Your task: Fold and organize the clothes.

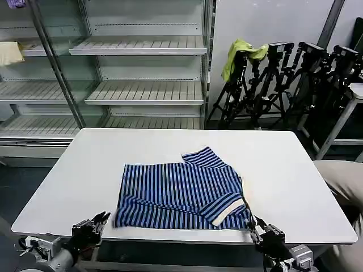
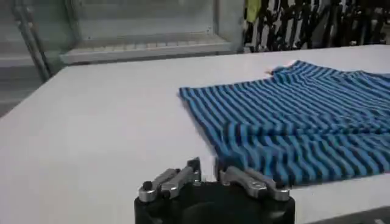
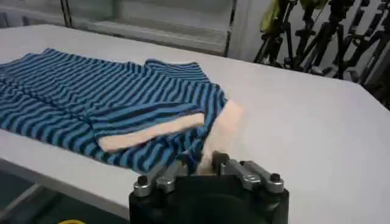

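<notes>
Fingers of the left gripper [image 1: 96, 222] sit close together with nothing between them, poised at the near edge of the white table [image 1: 62, 181], just short of the shirt's near-left corner. Further right lies the striped shirt [image 1: 181, 192] — flat on the table's middle, already folded into a rough rectangle, one sleeve with its cream cuff [image 1: 227, 211] turned over the body and the other sleeve poking out at the far side. At the near-right corner the right gripper [image 1: 258, 229] has its fingers likewise nearly shut and empty, touching or almost touching the hem. Judging by the shape, folding is partly done — a further fold and tidying probably remain.
</notes>
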Tool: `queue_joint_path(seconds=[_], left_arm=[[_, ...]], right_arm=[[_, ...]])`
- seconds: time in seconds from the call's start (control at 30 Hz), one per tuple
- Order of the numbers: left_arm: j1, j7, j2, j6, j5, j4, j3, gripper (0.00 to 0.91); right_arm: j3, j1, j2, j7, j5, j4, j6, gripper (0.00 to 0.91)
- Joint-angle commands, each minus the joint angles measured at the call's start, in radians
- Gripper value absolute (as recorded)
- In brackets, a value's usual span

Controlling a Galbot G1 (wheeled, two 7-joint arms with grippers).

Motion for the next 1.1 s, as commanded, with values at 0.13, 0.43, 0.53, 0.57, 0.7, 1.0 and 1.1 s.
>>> queue_joint_path(seconds=[0.13,0.43,0.53,0.57,0.7,1.0,1.1], left_arm=[[-0.062,-0.008,0.076,0.009,-0.09,-0.052,-0.106,0.907],[-0.36,-0.041,0.151,0.007,-0.089,0.108,0.162,0.907],[-0.448,-0.041,0.148,0.006,-0.092,0.156,0.227,0.907],[-0.497,-0.04,0.146,0.007,-0.092,0.183,0.253,0.907],[-0.627,-0.055,0.134,0.056,-0.104,0.308,0.344,0.907],[-0.882,-0.112,0.099,0.07,-0.177,0.574,0.513,0.907],[-0.927,-0.106,0.087,0.07,-0.177,0.618,0.545,0.907]], right_arm=[[0.065,0.133,-0.032,-0.024,0.129,0.019,0.027,0.907],[-0.335,0.734,-0.057,0.244,0.204,-0.281,-0.054,0.907],[-0.463,0.917,-0.021,0.319,0.265,-0.424,-0.056,0.907],[-0.498,0.964,-0.003,0.328,0.279,-0.468,-0.055,0.907],[-0.589,1.093,0.056,0.354,0.295,-0.604,-0.055,0.907],[-0.666,1.251,0.133,0.365,0.314,-0.872,-0.055,0.907],[-0.664,1.275,0.154,0.364,0.316,-0.935,-0.054,0.907]])
